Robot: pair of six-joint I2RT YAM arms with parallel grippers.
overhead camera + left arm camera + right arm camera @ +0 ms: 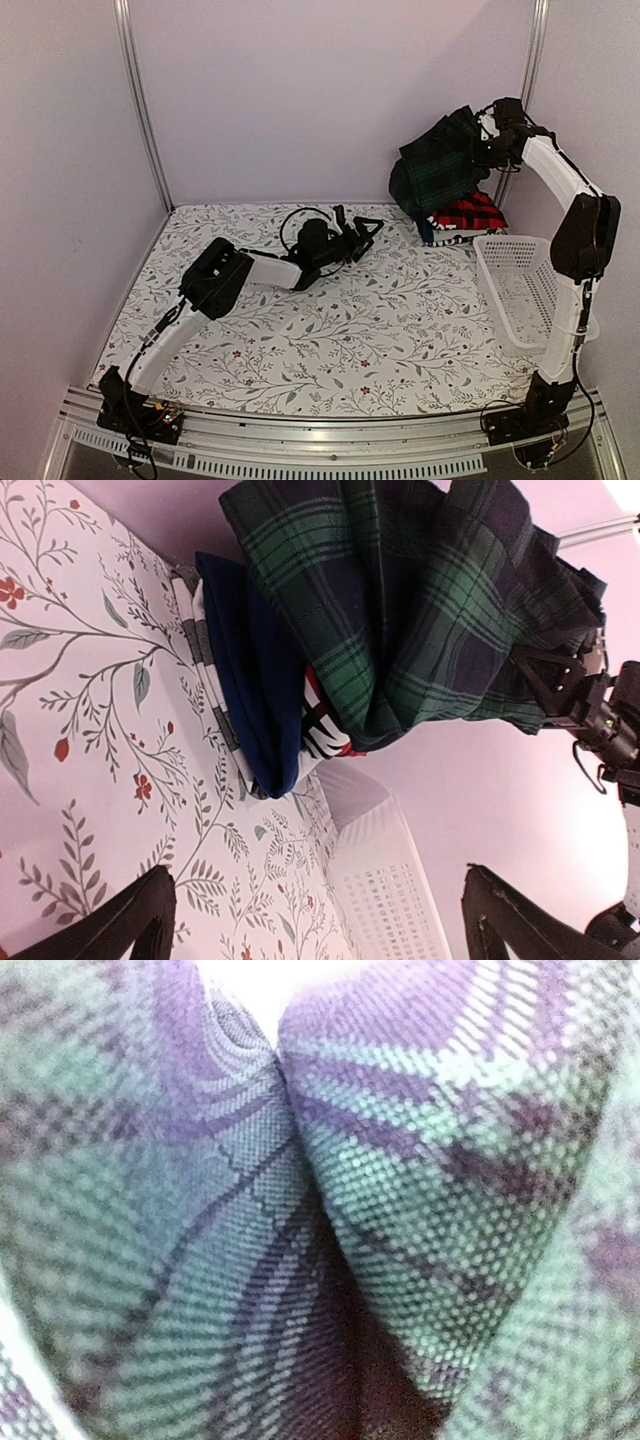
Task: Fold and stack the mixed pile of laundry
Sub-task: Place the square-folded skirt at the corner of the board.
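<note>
The dark green-navy plaid garment (440, 165) hangs lifted at the far right, above the rest of the laundry pile. My right gripper (487, 150) is shut on its upper right edge; this also shows in the left wrist view (570, 680). The plaid cloth (400, 1210) fills the right wrist view and hides the fingers. Under it lie the red-and-black checked shirt (468, 212) and the navy blue folded garment (255, 680). My left gripper (365, 230) is open and empty, low over the table's middle and pointing at the pile, its jaws wide apart (318, 875).
The white lattice basket (520, 290) stands at the right edge, just in front of the pile, and shows in the left wrist view (390, 880). The floral table cloth (300, 340) covers the table. Walls and metal posts close the back and sides.
</note>
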